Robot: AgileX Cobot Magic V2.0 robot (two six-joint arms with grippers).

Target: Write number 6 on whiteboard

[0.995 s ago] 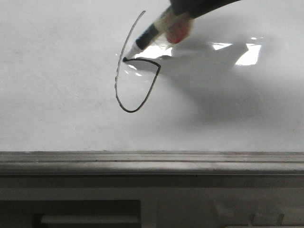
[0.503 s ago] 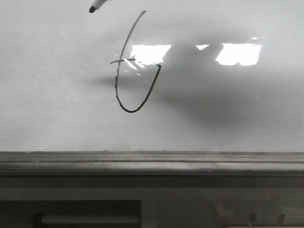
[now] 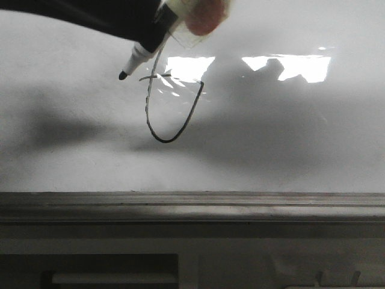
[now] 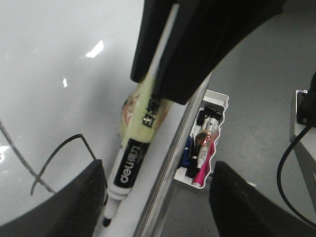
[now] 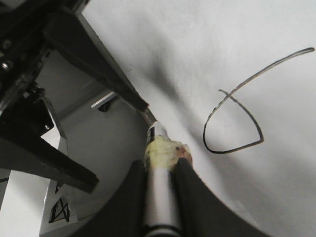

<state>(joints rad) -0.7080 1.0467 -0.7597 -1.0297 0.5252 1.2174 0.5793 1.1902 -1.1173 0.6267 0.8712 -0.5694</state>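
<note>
While the marker (image 3: pixel 144 51) slants down across the front view, its black tip sits just beside the 6's (image 3: pixel 161 139) short cross tick, on the side toward the board's left edge. Can't tell if the tip touches the whiteboard (image 3: pixel 289 150). The 6 is drawn near the board's middle: tall slanted stem, rounded hook, glare patches along its top. A dark arm (image 3: pixel 72 15) reaches in from the far left corner and overlaps the marker's upper end. The grey rim (image 3: pixel 192 201) runs along the near edge.

Over to the left wrist! The left gripper (image 4: pixel 158 197) is spread wide with nothing in its grasp. The marker (image 4: pixel 131 163) points down between those fingers, close to one of them, its yellow-taped barrel clamped by the right gripper (image 4: pixel 160 84). The hook of the 6 (image 4: pixel 74 137) shows on the whiteboard (image 4: pixel 49 74) beside it. Past the rim hangs a white tray (image 4: pixel 217 98) of pens.

Right wrist now: the right gripper (image 5: pixel 160 173) is clenched on the marker (image 5: pixel 158 197), fingers tight against the barrel below the yellow tape. The 6 (image 5: pixel 224 152) lies on the whiteboard (image 5: pixel 247 207) well apart from the fingers. The dark arm (image 5: pixel 98 69) meets the marker's far end.
</note>
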